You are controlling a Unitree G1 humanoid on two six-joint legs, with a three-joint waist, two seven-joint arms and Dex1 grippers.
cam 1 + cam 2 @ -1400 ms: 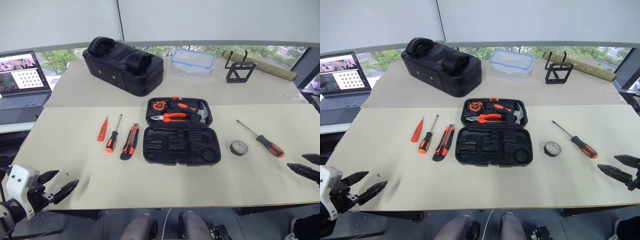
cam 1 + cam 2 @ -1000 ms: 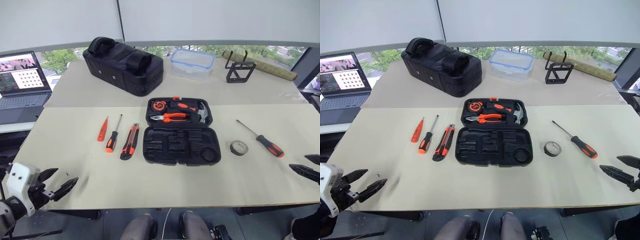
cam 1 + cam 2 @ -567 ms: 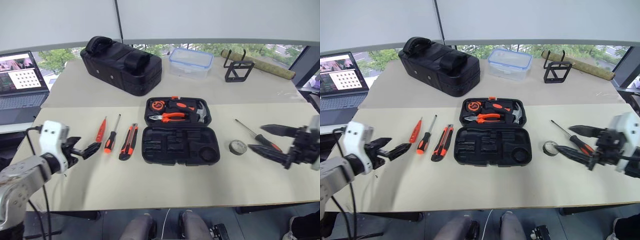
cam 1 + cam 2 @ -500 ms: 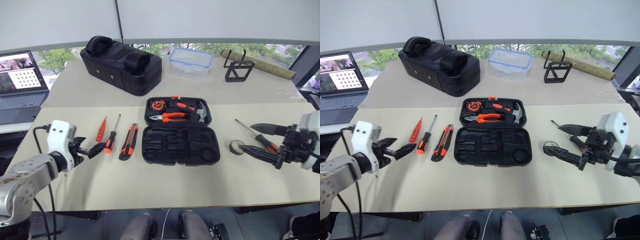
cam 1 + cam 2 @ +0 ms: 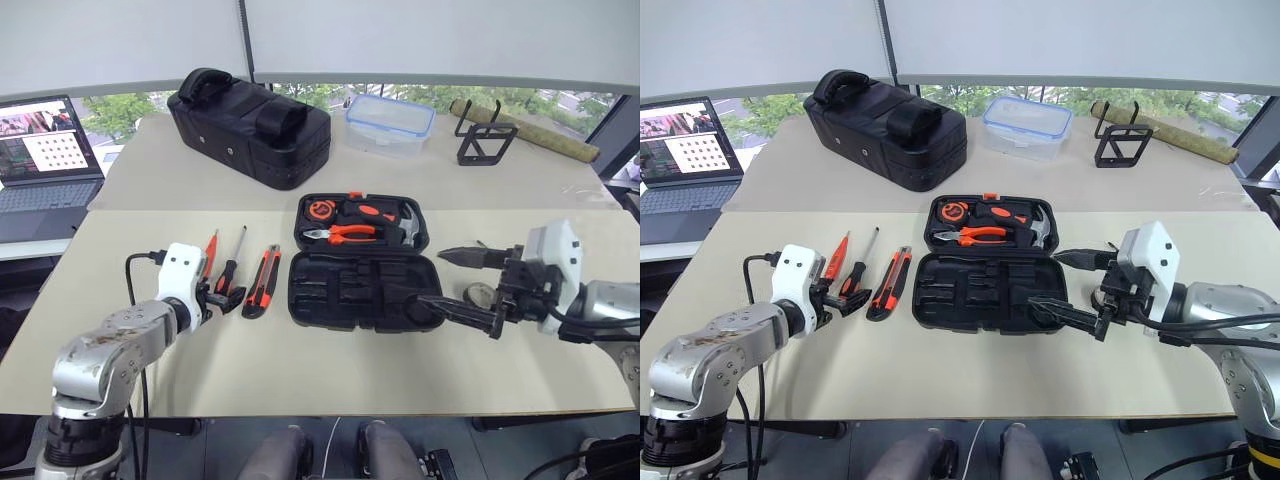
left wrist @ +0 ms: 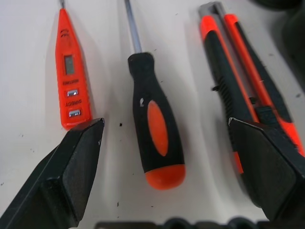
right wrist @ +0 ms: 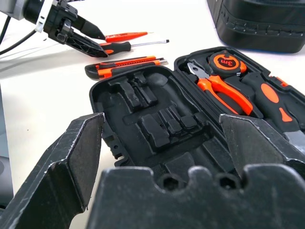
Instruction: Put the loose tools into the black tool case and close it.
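The black tool case (image 5: 360, 292) lies open mid-table, its near half empty and its lid half holding pliers (image 7: 224, 90), a tape measure and a hammer. Left of it lie the tester pen (image 6: 69, 81), a screwdriver (image 6: 157, 138) and the utility knife (image 6: 243, 90). My left gripper (image 5: 225, 297) is open, its fingers (image 6: 76, 176) either side of the screwdriver's handle end. My right gripper (image 5: 430, 276) is open and hovers over the case's right end. The tape roll (image 5: 477, 293) peeks out behind the right gripper. The other screwdriver is hidden by the right hand.
A black fabric bag (image 5: 248, 128), a clear plastic box (image 5: 389, 122) and a black wire stand (image 5: 484, 142) stand along the back. A laptop (image 5: 45, 155) sits at the far left. Bare table lies in front of the case.
Both arms came in from the table's edges. The left gripper moved right and forward to the screwdriver's handle. The right gripper swept left past the tape roll to the case.
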